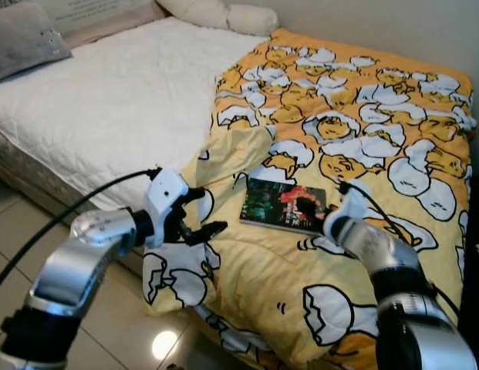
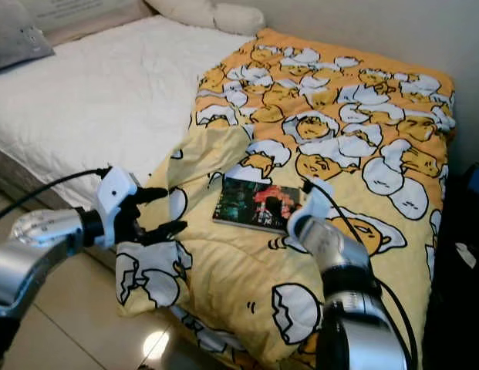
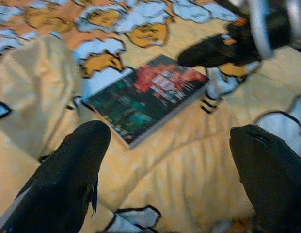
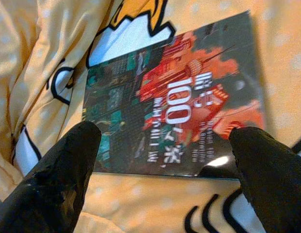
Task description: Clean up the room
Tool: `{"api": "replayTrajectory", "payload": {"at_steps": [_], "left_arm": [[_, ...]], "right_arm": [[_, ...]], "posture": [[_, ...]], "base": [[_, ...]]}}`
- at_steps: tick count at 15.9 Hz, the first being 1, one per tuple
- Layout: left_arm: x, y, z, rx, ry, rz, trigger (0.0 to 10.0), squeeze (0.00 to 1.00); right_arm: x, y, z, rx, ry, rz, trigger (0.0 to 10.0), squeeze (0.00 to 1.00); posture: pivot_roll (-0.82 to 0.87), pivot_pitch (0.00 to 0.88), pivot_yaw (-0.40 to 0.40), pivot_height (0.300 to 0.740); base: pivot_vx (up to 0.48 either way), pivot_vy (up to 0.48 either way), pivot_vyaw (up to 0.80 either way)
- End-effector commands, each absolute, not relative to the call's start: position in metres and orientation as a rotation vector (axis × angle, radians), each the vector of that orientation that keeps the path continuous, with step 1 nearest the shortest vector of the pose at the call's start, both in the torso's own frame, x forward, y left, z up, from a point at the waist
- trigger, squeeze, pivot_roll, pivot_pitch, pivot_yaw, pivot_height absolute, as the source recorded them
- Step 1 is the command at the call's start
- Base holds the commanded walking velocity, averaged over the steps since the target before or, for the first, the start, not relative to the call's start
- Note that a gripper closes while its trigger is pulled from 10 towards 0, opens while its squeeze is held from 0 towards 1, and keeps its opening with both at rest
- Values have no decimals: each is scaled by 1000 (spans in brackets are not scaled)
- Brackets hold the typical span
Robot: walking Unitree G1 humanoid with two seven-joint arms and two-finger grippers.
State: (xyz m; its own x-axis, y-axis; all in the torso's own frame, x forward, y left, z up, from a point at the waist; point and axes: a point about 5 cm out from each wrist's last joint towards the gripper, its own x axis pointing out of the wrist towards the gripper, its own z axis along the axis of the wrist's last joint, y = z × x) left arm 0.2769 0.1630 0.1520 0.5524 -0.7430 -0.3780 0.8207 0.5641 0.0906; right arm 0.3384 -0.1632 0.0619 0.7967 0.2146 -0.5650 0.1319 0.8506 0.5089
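A big bed (image 1: 108, 108) fills the room's corner, its white mattress bare on one side, and a yellow cartoon-print blanket (image 1: 362, 116) sprawls over the other side, spilling off the near edge. Flat on that blanket, near the folded-back corner, lies a book (image 1: 284, 205) with a dark green and red cover. The right gripper (image 4: 165, 160) is right over it, fingers spread wide, one to each side of the cover. The left gripper (image 1: 199, 217) hangs off the bed's edge, just beside the draped blanket, fingers also wide apart, gripping nothing.
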Motion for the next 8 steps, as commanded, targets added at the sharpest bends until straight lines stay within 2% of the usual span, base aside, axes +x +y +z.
{"api": "replayTrajectory", "payload": {"at_steps": [1,4,8], "left_arm": [[277,163,151,277,333,-958,10000,1000],[272,167,147,279,382,-998,10000,1000],[273,166,146,317,408,-1037,10000,1000]], "right_arm": [[339,-165,61,567,661,33,10000,1000],[341,-155,53,619,712,-23,10000,1000],[334,-155,39,563,775,-79,10000,1000]], "posture": [[-114,0,-40,740],[-122,0,-4,740],[-124,5,1,740]], "base": [[0,0,0],[0,0,0],[0,0,0]]}}
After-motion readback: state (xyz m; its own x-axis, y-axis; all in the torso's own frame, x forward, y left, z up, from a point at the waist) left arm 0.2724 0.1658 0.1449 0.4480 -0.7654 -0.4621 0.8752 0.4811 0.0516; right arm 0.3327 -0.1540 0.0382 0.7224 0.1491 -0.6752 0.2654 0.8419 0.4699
